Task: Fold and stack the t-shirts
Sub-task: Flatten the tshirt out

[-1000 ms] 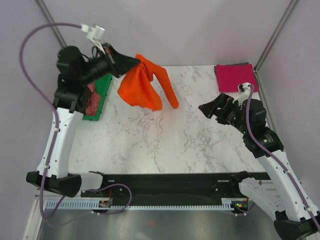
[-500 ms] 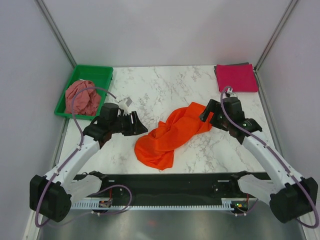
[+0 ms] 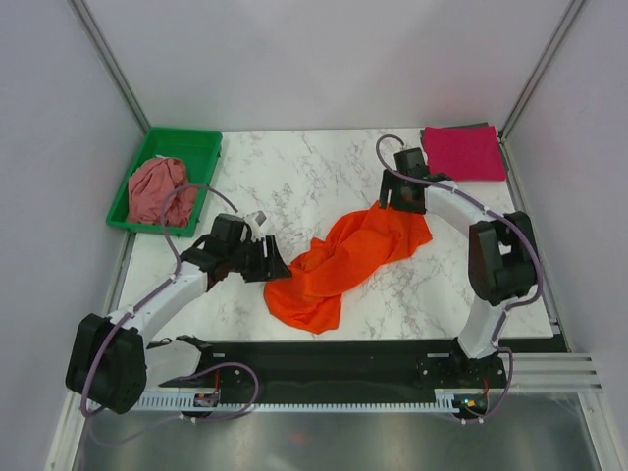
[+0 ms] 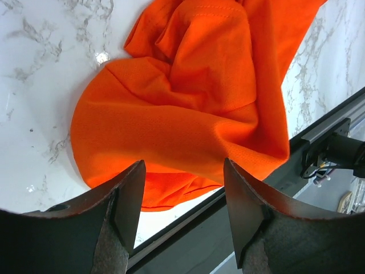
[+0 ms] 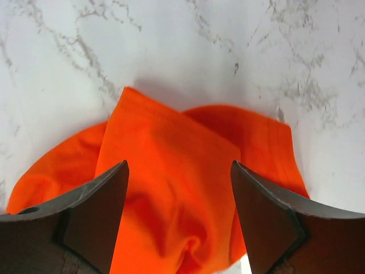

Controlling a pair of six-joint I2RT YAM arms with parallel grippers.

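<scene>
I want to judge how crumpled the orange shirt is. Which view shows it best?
Top external: the whole orange t-shirt shows, outline and creases together. Left wrist frames only its near end up close; right wrist only its far edge.

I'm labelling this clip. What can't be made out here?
Orange t-shirt: front or back, hidden by its own crumples, every view.
Dusty rose t-shirt in the green tray: bunched, too small from the top camera.
Under the magenta t-shirt: only a dark edge shows, the shirt covers the rest.
</scene>
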